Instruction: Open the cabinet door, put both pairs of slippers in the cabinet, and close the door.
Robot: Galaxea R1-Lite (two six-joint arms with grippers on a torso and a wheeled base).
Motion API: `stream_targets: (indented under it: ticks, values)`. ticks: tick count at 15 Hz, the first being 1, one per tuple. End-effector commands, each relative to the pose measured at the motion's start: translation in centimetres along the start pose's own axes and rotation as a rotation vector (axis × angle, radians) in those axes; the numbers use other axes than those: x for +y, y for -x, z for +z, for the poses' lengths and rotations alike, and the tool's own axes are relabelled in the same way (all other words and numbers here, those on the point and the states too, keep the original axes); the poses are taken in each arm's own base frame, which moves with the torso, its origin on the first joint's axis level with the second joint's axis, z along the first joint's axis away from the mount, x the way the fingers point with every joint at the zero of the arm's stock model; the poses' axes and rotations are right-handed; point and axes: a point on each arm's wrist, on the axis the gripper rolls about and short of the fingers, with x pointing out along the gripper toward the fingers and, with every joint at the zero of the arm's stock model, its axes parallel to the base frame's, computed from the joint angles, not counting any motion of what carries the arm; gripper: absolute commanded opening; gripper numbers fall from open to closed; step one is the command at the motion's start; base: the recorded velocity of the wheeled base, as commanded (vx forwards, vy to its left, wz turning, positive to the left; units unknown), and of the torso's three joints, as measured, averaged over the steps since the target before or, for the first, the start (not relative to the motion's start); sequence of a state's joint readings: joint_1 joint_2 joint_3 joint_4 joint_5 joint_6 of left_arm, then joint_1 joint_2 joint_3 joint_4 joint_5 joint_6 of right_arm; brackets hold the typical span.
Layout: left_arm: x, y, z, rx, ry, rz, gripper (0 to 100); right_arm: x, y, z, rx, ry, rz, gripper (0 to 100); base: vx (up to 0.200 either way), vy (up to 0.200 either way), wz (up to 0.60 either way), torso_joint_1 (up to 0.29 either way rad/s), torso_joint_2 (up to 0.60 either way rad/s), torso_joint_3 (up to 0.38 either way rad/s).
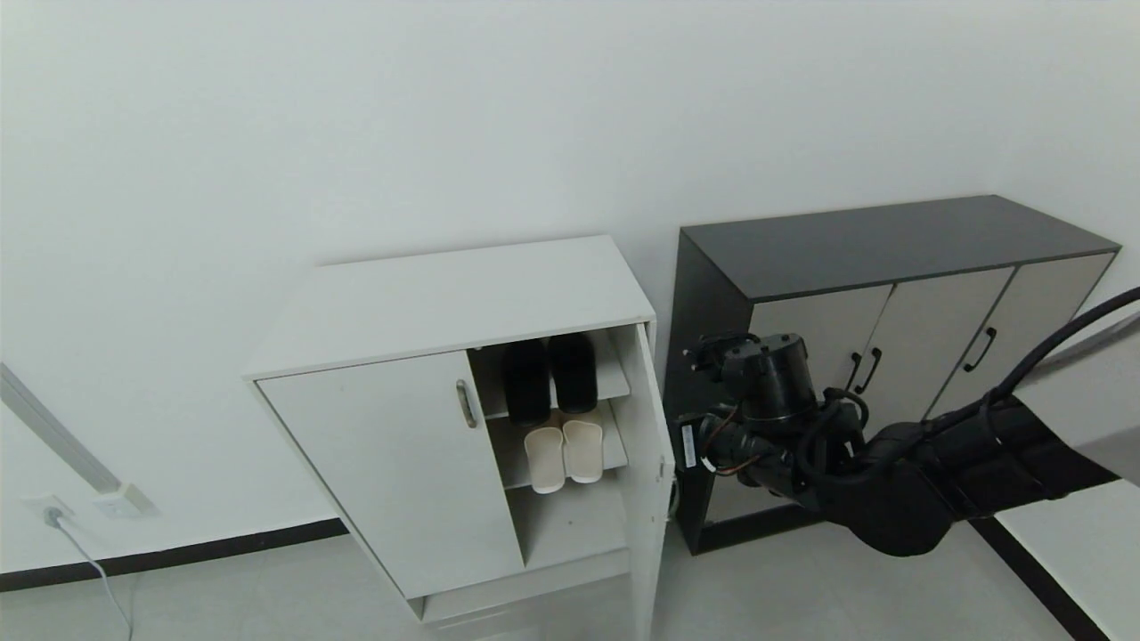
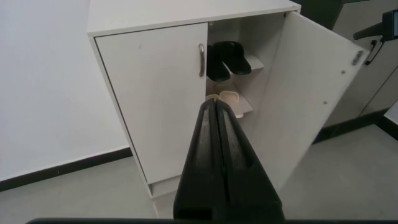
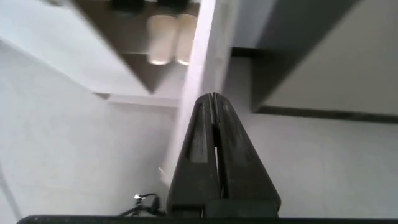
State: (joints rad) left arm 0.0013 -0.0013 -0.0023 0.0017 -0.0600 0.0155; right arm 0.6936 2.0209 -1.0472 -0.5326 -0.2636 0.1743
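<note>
Both pairs of slippers sit inside the white cabinet [image 1: 445, 303]: the black slippers [image 1: 550, 378] on the upper shelf [image 1: 614, 374], the cream slippers [image 1: 564, 456] side by side on the shelf below [image 1: 614, 445], their near ends at its front edge. The cabinet's right door [image 1: 648, 463] stands swung wide open, while the left door [image 1: 392, 463] with its metal handle [image 1: 465, 403] is shut. The right gripper [image 3: 214, 99], its fingers pressed together on nothing, sits just beside the open door near its free edge, on the side away from the shelves; whether it touches the panel cannot be told. The left gripper [image 2: 216, 102], likewise clenched and empty, hangs well apart from the cabinet, in front of it and pointing toward the shelves. Judged from this, opening the door and loading both pairs look finished, and only closing the door is left, a push the right arm seems placed to give. A dark cabinet [image 1: 891, 240] with pale doors stands close to the right of the white one, and a wall socket [image 1: 53, 512] with a trailing cable [image 1: 98, 570] sits low on the wall at far left.
</note>
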Motion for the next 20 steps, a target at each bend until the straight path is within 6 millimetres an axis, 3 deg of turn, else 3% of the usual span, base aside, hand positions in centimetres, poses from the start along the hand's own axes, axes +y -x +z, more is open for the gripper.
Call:
stream_targets:
  ticks: [1, 14, 20]
  values:
    - [0.0, 0.0, 0.0, 0.0, 0.0, 0.0, 0, 0.7, 1.3, 0.5, -0.016, 0.01, 0.031, 0, 0.0, 0.0, 0.0, 0.0, 0.0, 0.0]
    - [0.0, 0.0, 0.0, 0.002, 0.0, 0.0, 0, 1.7, 2.3, -0.5, -0.004, 0.049, 0.066, 0, 0.0, 0.0, 0.0, 0.0, 0.0, 0.0]
    - [0.0, 0.0, 0.0, 0.003, 0.0, 0.0, 0, 2.1, 2.4, -0.9, 0.011, 0.061, 0.092, 0, 0.0, 0.0, 0.6, -0.001, 0.0, 0.002]
